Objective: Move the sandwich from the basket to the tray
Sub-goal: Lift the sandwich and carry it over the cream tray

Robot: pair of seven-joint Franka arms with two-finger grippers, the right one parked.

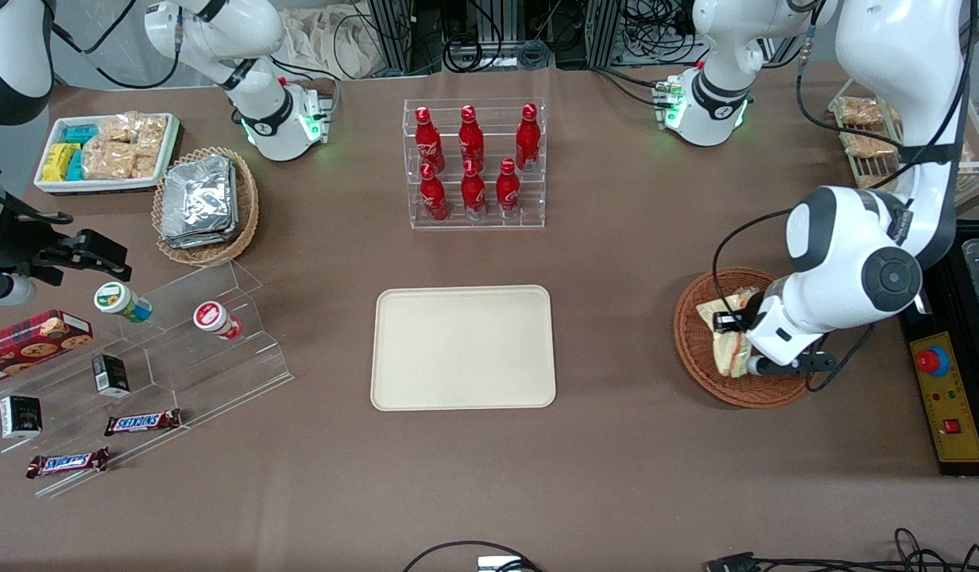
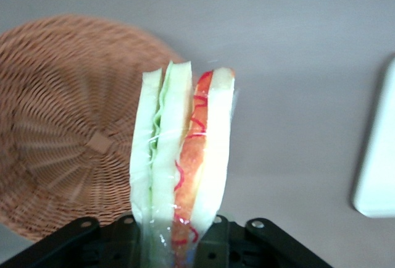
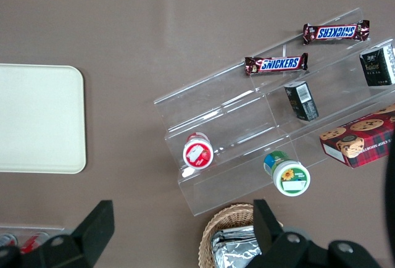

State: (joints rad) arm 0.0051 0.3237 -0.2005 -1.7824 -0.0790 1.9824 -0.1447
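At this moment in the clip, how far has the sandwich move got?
Done: the tool is shut on the sandwich and has it raised clear of the basket, whose woven floor shows bare in the left wrist view. In hand: the carry has barely begun; from the front, the arm is above the basket. Left: cross to the tray, which holds nothing, and set the sandwich down.

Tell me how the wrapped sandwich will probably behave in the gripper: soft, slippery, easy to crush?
The sandwich looks soft: thick pale bread slices, so a hard squeeze would probably dent it. Its glossy clear wrap may be slippery. The gripper holds it by one end above the basket, so the wedge might sag or swing on the way to the tray.
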